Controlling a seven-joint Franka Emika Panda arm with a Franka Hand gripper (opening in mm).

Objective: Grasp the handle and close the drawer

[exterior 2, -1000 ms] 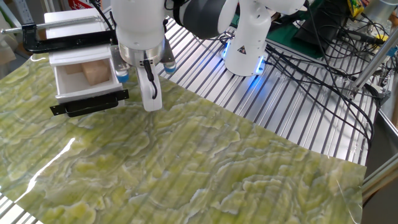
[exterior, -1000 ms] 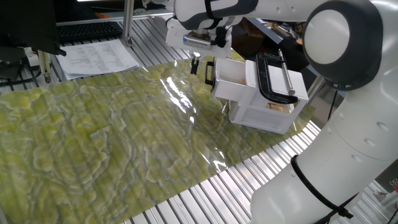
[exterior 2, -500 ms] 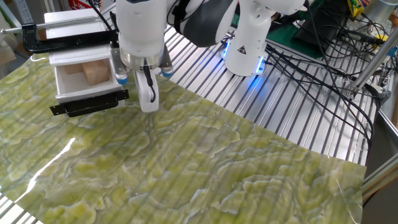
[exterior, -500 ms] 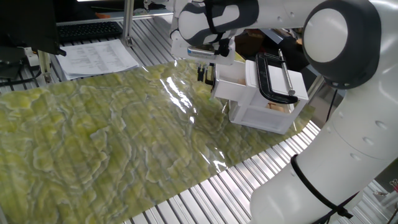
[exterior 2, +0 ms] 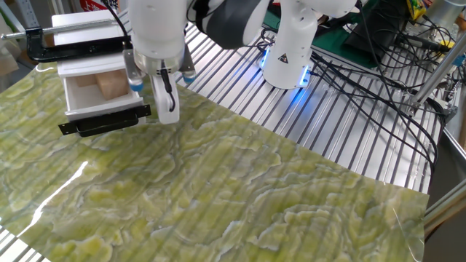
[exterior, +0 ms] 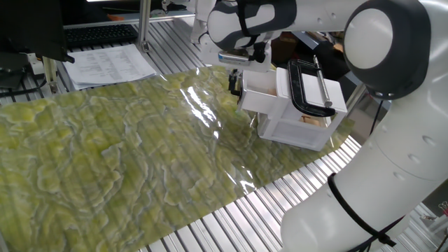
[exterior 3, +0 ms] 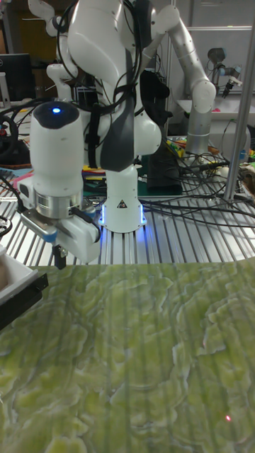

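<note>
Green-yellow marbled sheeting covers the table, which shows bare ribbed metal at its edges. The white robot arm bends over the far corner, where a small white cabinet stands with a big black clamp laid across its top. The drawer juts out of the cabinet, open, with a pale tan block lying inside it. The handle, a thin black bar, runs along the drawer's white front well above the sheeting. The gripper hangs at the right end of that bar, beside the drawer's corner; its fingers point down and look close together, but whether they touch the bar cannot be told.
</note>
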